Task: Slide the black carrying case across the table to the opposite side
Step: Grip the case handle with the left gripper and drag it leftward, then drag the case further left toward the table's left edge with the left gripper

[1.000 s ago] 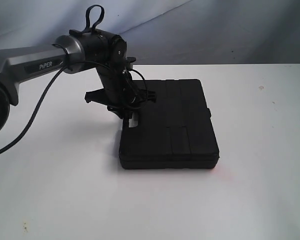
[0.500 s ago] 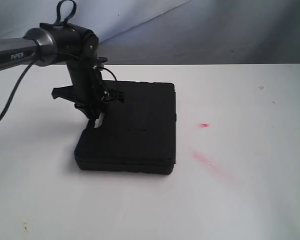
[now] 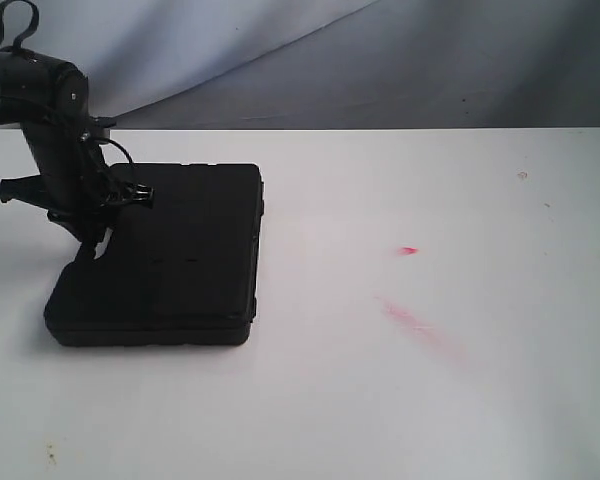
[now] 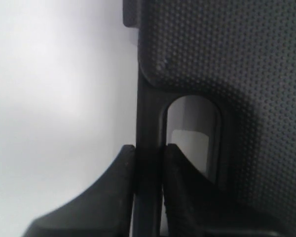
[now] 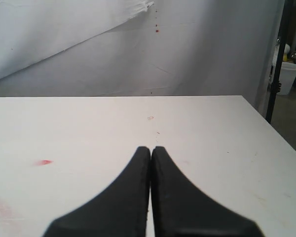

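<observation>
— Exterior view?
— My left gripper (image 3: 91, 244), set on the edge of the black carrying case (image 3: 170, 250). The case lies flat on the table (image 3: 430, 400), stretching away from my fingers.
— Left wrist view?
— Fingers (image 4: 108, 202) pinching the case's handle bar (image 4: 149, 118).
— Right wrist view?
— Right gripper (image 5: 151, 148): my fingertips pressed together above the table.

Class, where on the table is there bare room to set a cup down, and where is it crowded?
Right of the case, the table is bare, marked only by red smears. The strip on the camera's side of the case is free too. Crowded: far left, where the left pincer grips the case.
</observation>
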Controlling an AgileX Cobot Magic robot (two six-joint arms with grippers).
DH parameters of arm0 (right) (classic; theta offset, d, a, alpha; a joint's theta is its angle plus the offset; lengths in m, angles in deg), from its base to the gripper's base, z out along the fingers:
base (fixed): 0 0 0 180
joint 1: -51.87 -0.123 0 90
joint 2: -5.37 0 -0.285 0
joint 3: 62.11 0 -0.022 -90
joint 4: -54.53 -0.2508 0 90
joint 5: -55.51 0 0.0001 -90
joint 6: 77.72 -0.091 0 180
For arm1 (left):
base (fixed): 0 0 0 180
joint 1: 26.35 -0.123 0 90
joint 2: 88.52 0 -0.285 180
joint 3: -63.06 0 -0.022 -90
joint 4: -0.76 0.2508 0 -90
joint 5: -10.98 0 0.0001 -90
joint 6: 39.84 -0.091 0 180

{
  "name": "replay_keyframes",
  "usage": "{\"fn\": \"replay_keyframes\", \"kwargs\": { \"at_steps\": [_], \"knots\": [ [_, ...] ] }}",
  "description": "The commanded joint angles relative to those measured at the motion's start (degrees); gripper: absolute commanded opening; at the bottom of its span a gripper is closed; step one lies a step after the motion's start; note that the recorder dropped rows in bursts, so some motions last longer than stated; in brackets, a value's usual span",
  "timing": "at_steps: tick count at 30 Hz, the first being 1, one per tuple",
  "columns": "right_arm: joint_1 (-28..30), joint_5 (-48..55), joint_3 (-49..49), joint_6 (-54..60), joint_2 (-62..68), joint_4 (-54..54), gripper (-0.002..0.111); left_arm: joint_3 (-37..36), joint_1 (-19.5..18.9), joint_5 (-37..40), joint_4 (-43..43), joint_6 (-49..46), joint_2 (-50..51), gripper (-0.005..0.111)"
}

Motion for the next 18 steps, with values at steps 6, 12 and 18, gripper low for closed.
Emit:
{"fn": "replay_keyframes", "kwargs": {
  "at_steps": [6, 12, 18],
  "knots": [
    [0.4, 0.1, 0.2, -0.1, -0.1, -0.5, 0.0, -0.1, -2.1, -0.1, 3.0, -1.6, -1.3, 0.0],
    [0.4, 0.1, 0.2, -0.1, -0.1, -0.5, 0.0, -0.1, -4.2, 0.1, 3.7, -1.9, -1.3, 0.0],
    [0.4, 0.1, 0.2, -0.1, -0.1, -0.5, 0.0, -0.1, -6.1, -0.1, 3.6, -2.1, -1.3, 0.0]
  ]
}}
